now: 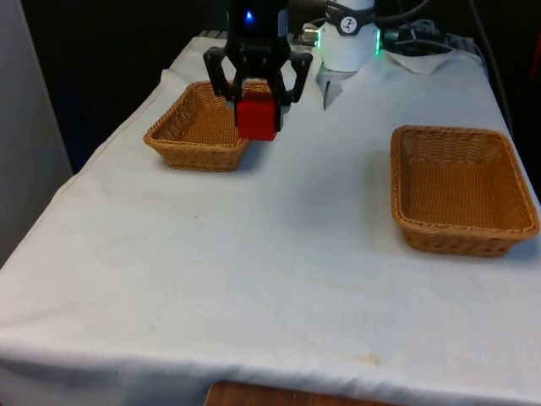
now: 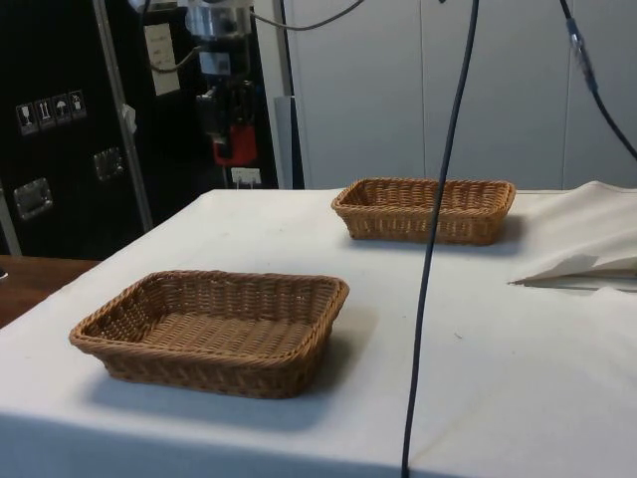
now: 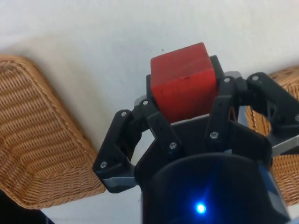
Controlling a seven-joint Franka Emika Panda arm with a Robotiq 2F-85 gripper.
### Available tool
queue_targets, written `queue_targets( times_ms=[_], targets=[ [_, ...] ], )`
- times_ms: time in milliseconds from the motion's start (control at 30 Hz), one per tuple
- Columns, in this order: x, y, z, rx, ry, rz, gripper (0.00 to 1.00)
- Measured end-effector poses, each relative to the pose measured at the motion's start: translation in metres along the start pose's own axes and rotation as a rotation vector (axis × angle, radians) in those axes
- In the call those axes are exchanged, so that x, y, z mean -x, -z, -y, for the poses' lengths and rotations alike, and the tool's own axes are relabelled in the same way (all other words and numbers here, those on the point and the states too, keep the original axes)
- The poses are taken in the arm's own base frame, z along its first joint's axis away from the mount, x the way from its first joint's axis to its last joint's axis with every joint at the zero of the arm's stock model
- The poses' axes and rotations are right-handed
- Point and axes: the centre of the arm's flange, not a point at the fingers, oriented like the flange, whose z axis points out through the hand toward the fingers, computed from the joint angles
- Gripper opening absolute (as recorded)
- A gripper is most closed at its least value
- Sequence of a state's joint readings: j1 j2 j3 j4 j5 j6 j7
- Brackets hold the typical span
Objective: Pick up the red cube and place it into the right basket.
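My gripper (image 1: 257, 100) is shut on the red cube (image 1: 257, 117) and holds it in the air, above the cloth by the left basket's (image 1: 196, 128) near right corner. In the side view the cube (image 2: 235, 143) hangs in the gripper (image 2: 229, 127) well above table height, left of the far basket (image 2: 426, 208). From the wrist, the cube (image 3: 183, 86) sits clamped between the black fingers of the gripper (image 3: 184, 95), with white cloth below it. The right basket (image 1: 463, 189) is empty and stands apart at the front view's right; in the side view it is the near basket (image 2: 213, 329).
Both wicker baskets are shallow, rectangular and empty. Folded white cloth (image 1: 423, 57) lies by the robot's base. A black cable (image 2: 435, 239) hangs down through the side view. Open white cloth (image 1: 279, 245) spreads between the baskets and towards the front edge.
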State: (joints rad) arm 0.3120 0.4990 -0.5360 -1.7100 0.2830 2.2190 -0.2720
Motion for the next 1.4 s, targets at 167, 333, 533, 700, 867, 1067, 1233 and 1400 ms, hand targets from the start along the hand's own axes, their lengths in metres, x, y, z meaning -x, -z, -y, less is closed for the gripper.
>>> queue_targets(
  times_ms=[167, 333, 533, 700, 867, 1067, 1233, 1400],
  targets=[
    [0.011, 0.001, -0.008, -0.008, 0.001, -0.002, 0.01],
    [0.021, 0.002, -0.016, -0.006, 0.009, 0.004, 0.01],
    [0.031, 0.002, -0.026, 0.004, 0.019, 0.007, 0.01],
    [0.045, 0.002, -0.037, 0.021, 0.025, 0.016, 0.01],
    [0.057, -0.001, -0.048, 0.037, 0.027, 0.021, 0.01],
    [0.067, -0.004, -0.056, 0.047, 0.027, 0.026, 0.01],
    [0.08, -0.01, -0.068, 0.059, 0.028, 0.03, 0.01],
    [0.092, -0.017, -0.078, 0.067, 0.027, 0.031, 0.01]
  ],
)
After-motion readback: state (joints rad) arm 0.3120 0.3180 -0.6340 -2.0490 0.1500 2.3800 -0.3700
